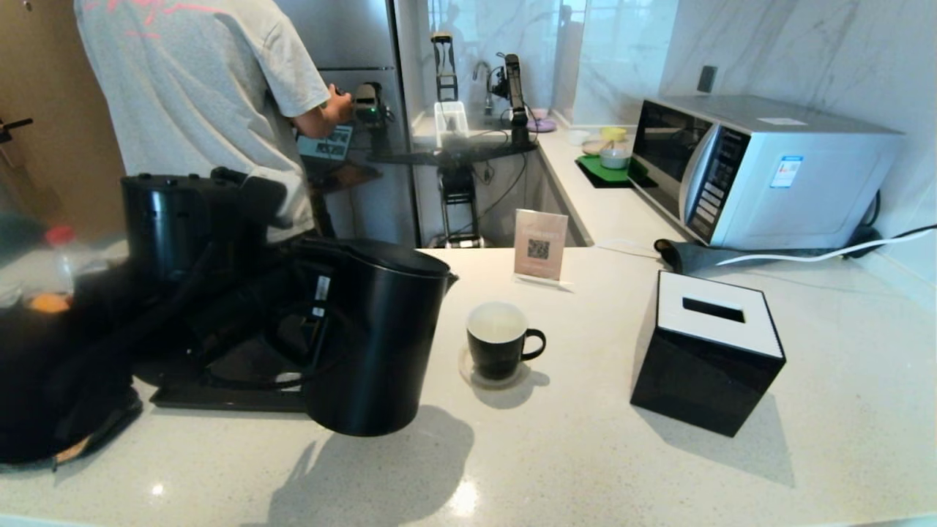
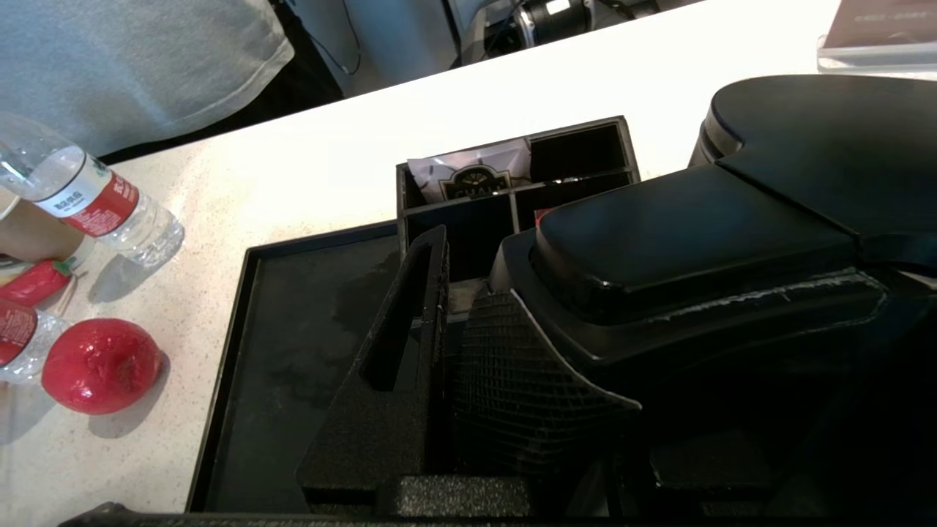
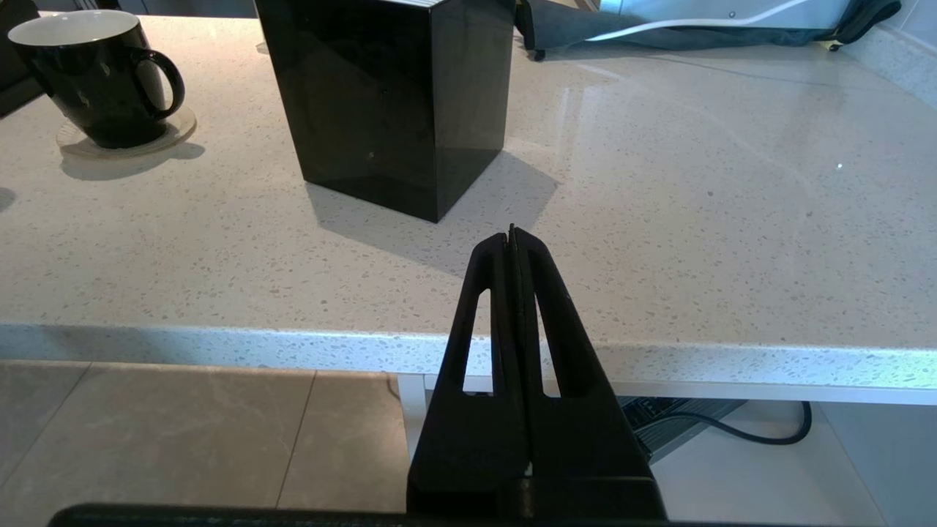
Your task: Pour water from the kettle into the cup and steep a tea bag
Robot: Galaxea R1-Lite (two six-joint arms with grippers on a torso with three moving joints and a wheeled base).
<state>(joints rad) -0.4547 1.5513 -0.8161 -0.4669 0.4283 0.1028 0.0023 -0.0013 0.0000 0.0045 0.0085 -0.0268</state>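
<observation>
The tall black kettle (image 1: pixel 373 337) hangs just above the counter, left of the cup, its spout toward the cup; its shadow falls on the counter below it. My left gripper (image 1: pixel 307 322) is shut on the kettle's loop handle (image 2: pixel 681 249); in the left wrist view one finger (image 2: pixel 410 329) shows beside the handle. The small black cup (image 1: pixel 498 340) stands on a clear coaster, its handle to the right; its white inside (image 3: pixel 69 25) looks pale and I cannot tell whether it holds water. A wrapped packet, likely a tea bag, shows in the organiser. My right gripper (image 3: pixel 512 234) is shut and empty, off the counter's front edge.
A black tissue box (image 1: pixel 706 351) stands right of the cup. Behind it are a microwave (image 1: pixel 761 168) and a small QR sign (image 1: pixel 540 245). A black tray (image 2: pixel 293 351) with a compartment organiser (image 2: pixel 512 176) lies under the kettle arm. Water bottles (image 2: pixel 95 201) and a red fruit (image 2: pixel 101 364) lie left. A person (image 1: pixel 198 88) stands behind.
</observation>
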